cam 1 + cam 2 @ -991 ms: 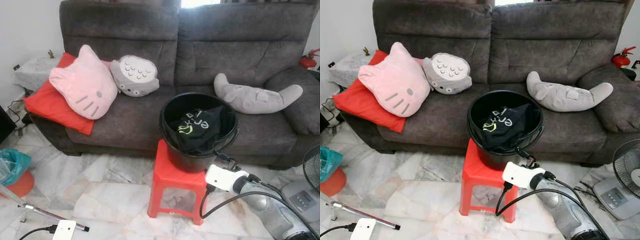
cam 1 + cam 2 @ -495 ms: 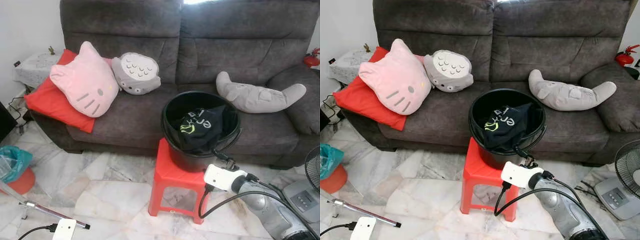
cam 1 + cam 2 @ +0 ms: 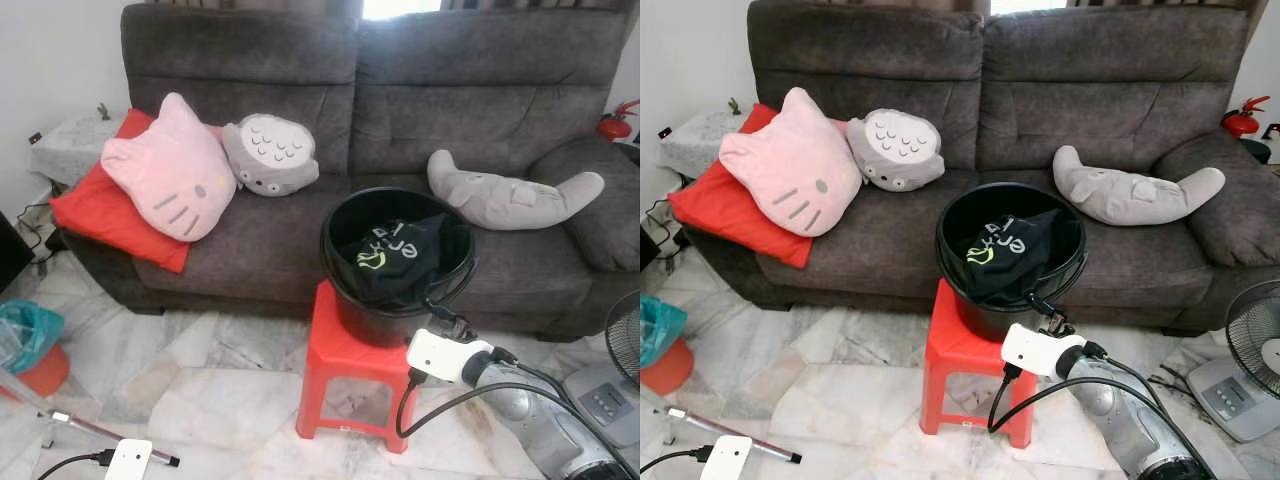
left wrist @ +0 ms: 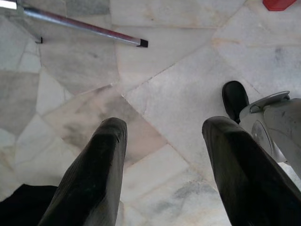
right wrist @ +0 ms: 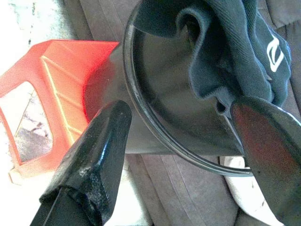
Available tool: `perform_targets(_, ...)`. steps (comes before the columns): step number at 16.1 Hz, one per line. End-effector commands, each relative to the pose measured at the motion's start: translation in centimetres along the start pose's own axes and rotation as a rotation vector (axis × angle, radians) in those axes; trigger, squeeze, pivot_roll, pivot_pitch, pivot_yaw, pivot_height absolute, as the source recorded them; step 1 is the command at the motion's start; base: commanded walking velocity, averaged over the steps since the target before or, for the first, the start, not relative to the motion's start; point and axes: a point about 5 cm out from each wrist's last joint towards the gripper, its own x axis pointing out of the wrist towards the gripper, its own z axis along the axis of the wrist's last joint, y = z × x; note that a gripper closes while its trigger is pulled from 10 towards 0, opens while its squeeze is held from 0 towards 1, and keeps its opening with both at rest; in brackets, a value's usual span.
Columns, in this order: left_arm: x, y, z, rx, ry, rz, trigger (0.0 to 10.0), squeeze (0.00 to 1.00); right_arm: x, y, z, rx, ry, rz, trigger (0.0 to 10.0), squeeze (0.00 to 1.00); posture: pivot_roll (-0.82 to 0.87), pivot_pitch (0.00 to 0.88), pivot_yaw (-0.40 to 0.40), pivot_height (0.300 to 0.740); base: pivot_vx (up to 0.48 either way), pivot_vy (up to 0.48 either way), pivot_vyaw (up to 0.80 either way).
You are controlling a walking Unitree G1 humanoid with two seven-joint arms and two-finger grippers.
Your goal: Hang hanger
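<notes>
My right arm at the bucket's near rim, little changed from a moment before

The grey sofa [image 3: 400, 110] had slipped slightly in my head view since half a second earlier, a shift of the camera only; bucket and stool kept their places. Open marble floor [image 3: 200, 390] lay to my left of the red stool [image 3: 345, 365]. The black bucket [image 3: 345, 300] stood on that stool, holding a dark garment [image 3: 400, 255]. My right gripper [image 5: 181, 150] had its fingers spread wide, empty, straddling the rim. My left gripper [image 4: 164, 179] hung parted over the floor. I saw no hanger.
</notes>
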Motion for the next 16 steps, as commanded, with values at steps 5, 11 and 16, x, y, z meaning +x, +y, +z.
perform_targets(5,-0.06,0.39,-0.2,0.013,0.015,0.006,10.0,0.0,0.28,-0.05,0.74,-0.017,-0.024,0.0,10.0,0.0,-0.18,0.0,0.042,0.719,0.295,0.0,0.0)
perform_targets(11,-0.05,0.37,-0.19,0.012,0.015,0.006,10.0,0.0,0.36,-0.07,0.75,-0.019,-0.026,-0.001,10.0,0.0,-0.18,0.0,0.041,0.719,0.301,0.0,0.0)
perform_targets(16,-0.05,0.35,-0.18,0.012,0.015,0.008,10.0,0.0,0.36,-0.06,0.79,-0.021,-0.027,0.003,10.0,0.0,-0.18,0.0,0.04,0.719,0.289,0.0,0.0)
